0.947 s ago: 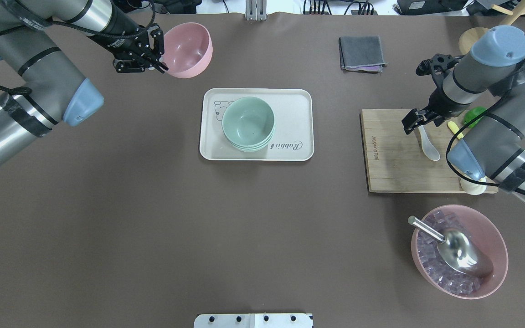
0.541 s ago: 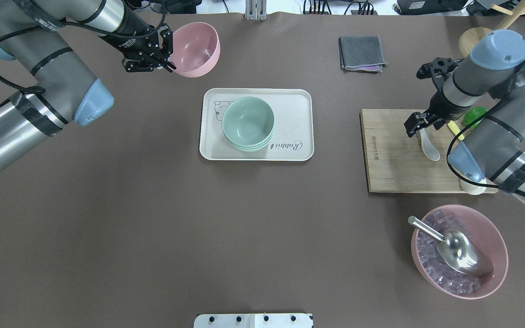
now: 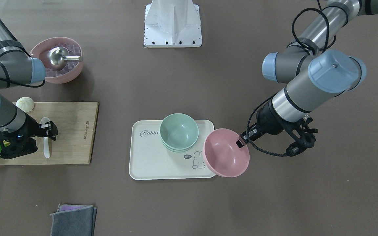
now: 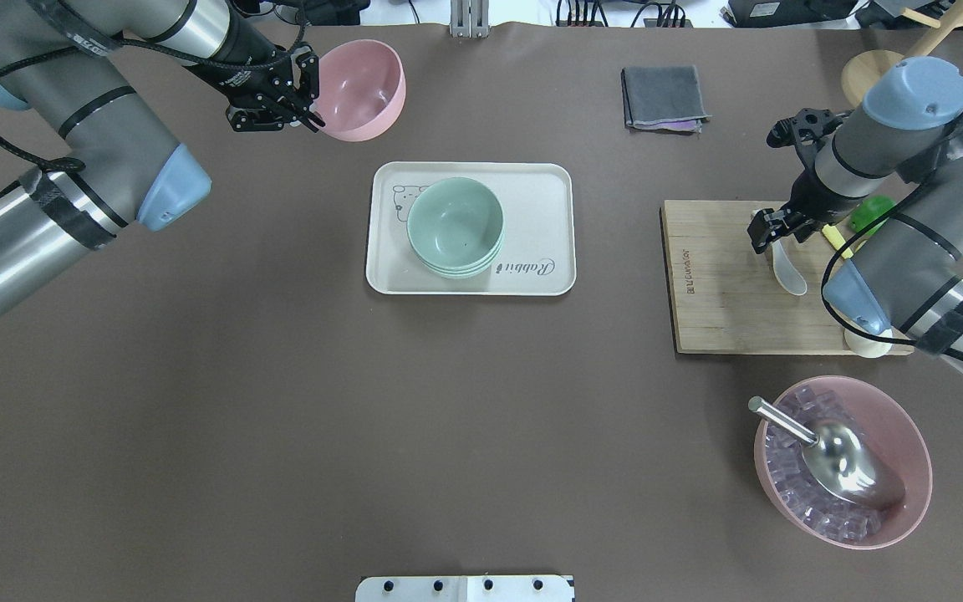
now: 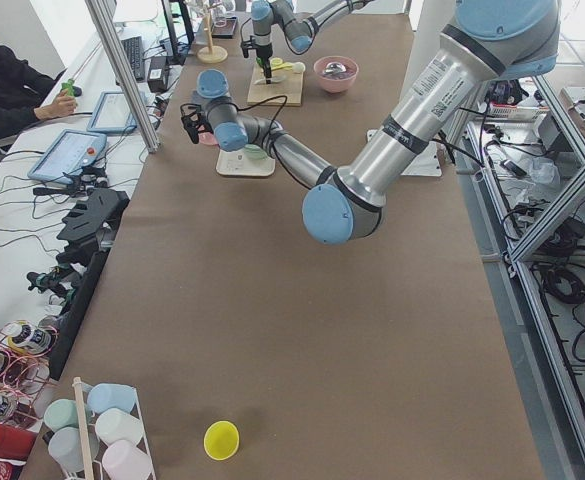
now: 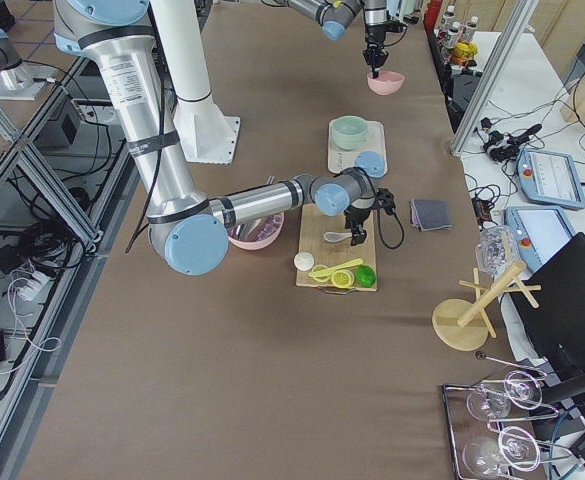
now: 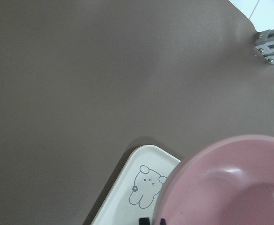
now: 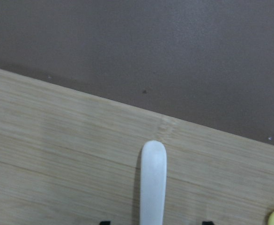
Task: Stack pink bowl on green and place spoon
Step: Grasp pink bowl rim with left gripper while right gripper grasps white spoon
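Observation:
The pink bowl (image 4: 362, 86) hangs tilted above the table, beyond the tray's far left corner, with my left gripper (image 4: 308, 94) shut on its rim. In the front view the pink bowl (image 3: 226, 152) overlaps the tray's corner. The green bowls (image 4: 455, 226) sit nested on the cream tray (image 4: 537, 191). The white spoon (image 4: 789, 270) lies on the wooden board (image 4: 720, 297). My right gripper (image 4: 769, 231) is low over the handle, open. In the right wrist view the spoon handle (image 8: 153, 183) lies between the two spread fingertips.
A large pink bowl (image 4: 843, 461) with ice cubes and a metal scoop stands at the near right. A grey cloth (image 4: 664, 98) lies at the back. A yellow knife (image 4: 834, 238), a green object (image 4: 871, 209) and a white bun (image 4: 868, 342) are by the board's right side.
My left arm has carried the pink bowl slightly to the right, toward the tray. My right gripper has shifted slightly right over the spoon's handle.

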